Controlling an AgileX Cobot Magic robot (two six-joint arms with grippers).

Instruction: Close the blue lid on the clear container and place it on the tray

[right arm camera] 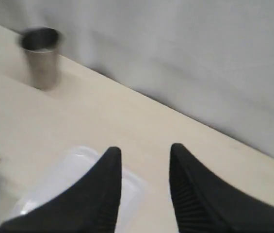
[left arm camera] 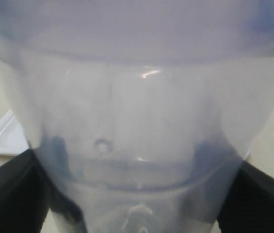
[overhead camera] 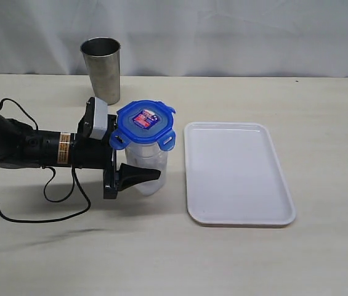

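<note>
Left tool (overhead camera: 140, 158) holds the clear container (overhead camera: 149, 155) beside the tray (overhead camera: 238, 176), blue lid (overhead camera: 144, 123) maybe unsnapped. Right tool (right arm camera: 144, 151) is spread and empty. Next, press the lid shut.

One sticker to check: a small red-and-white sticker (overhead camera: 145, 118) sits on top of the blue lid (overhead camera: 161, 126), which rests on the clear container (overhead camera: 152, 159). There is print on it, with darker marks across the middle, but it is far too small to make out a single letter. Over on the left arm (overhead camera: 26, 145), an orange band label (overhead camera: 64, 148) wraps the black tube and carries fine dark lines, again unreadable. Both wrist views are blurred and offer no legible writing.
</note>
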